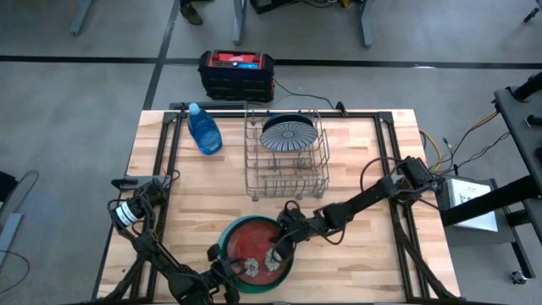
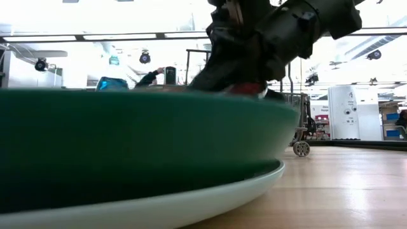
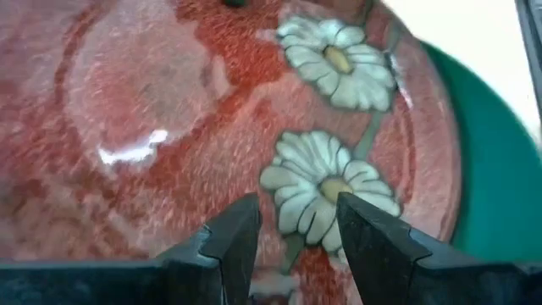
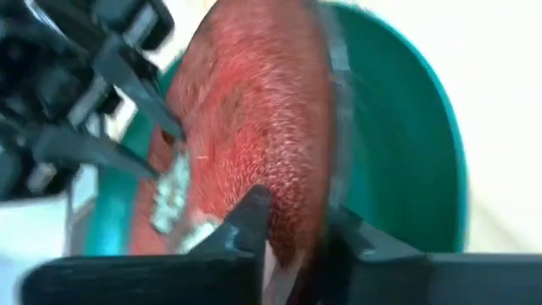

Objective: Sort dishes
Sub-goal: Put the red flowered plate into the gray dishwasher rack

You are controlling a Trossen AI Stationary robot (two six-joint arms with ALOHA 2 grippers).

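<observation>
A red plate with pale flower marks (image 1: 250, 241) lies inside a dark teal plate (image 1: 222, 247) at the table's near edge. In the low view a pale green rim shows under the teal plate (image 2: 127, 146). A white plate with dark radial stripes (image 1: 290, 134) stands in the wire rack (image 1: 254, 174). My right gripper (image 1: 282, 246) is at the red plate's right rim, shut on it. My left gripper (image 1: 240, 269) is open over the red plate's near part, its fingers (image 3: 241, 233) on either side of a flower mark (image 3: 326, 191). I cannot tell whether it touches the plate. My right gripper (image 4: 292, 212) has the red plate's right rim (image 4: 318, 169) pinched between its two fingers. One finger (image 4: 252, 212) is on the plate's inner face and the other is outside the rim. It comes slanting down from the table's right. That rim (image 2: 245, 89) shows just above the teal plate's edge.
A blue bottle (image 1: 203, 129) lies left of the rack toward the far edge. A black and red box (image 1: 237, 72) sits on the floor beyond the table. Bare wood lies right of the plates (image 1: 364, 254) and between the plates and the rack.
</observation>
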